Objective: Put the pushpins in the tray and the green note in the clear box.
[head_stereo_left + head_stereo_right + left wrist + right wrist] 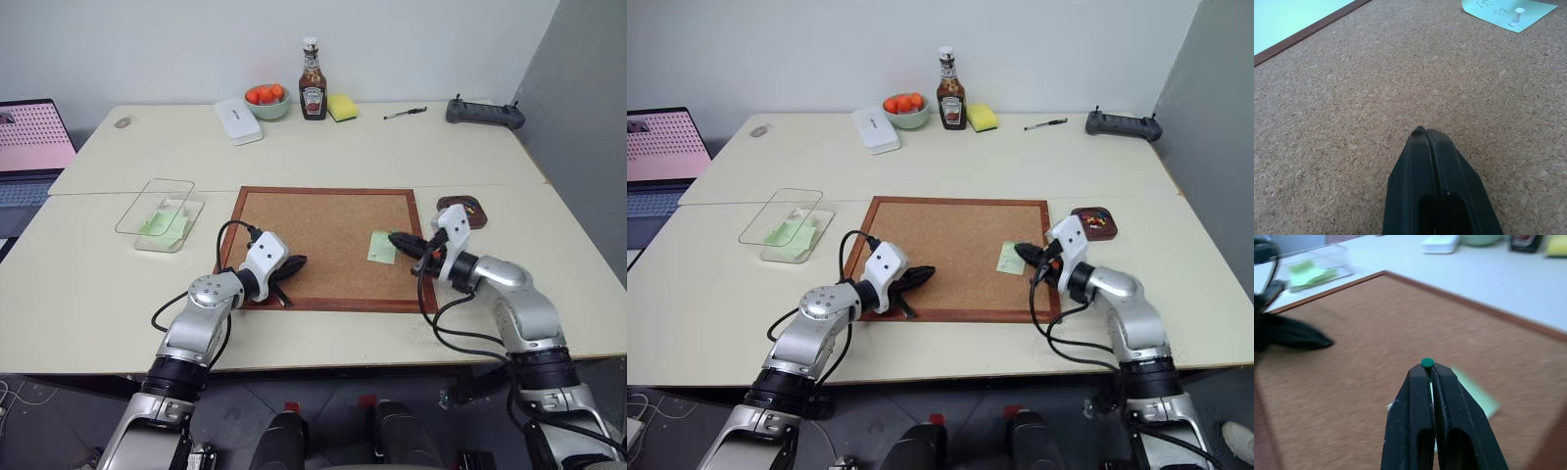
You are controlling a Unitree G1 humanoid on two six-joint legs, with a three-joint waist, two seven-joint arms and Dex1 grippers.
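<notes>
My right pincer [1428, 368] is clamped on a green-headed pushpin [1427, 363], the head just showing between the tips, above the green note [382, 247] on the right part of the corkboard [323, 211]. So the step in hand is pin removal — this pin looks to be out of the board and needs carrying to the tray [468, 209], the small reddish-brown dish just past the board's right edge, where a few coloured pins already lie. The move I judge next is a short swing right and slightly far, then a release low over the dish so the pin does not bounce out.

The left wrist view shows a white pushpin [1516, 15] standing in the note, so the slip looks to be pinned still; that pin must come out before the note can go anywhere. My left pincer [1426, 133] is pressed shut and empty, low over the near left part of the cork.

The clear box [162, 213] sits on the worktop [88, 284] left of the board, well apart from the note, with green paper already inside.

At the far edge stand a ketchup bottle [313, 83], a bowl of fruit [266, 101], a white case [238, 121] and a yellow sponge [342, 107] — none in my path. The nearest obstacle is the board's raised frame between note and tray.
</notes>
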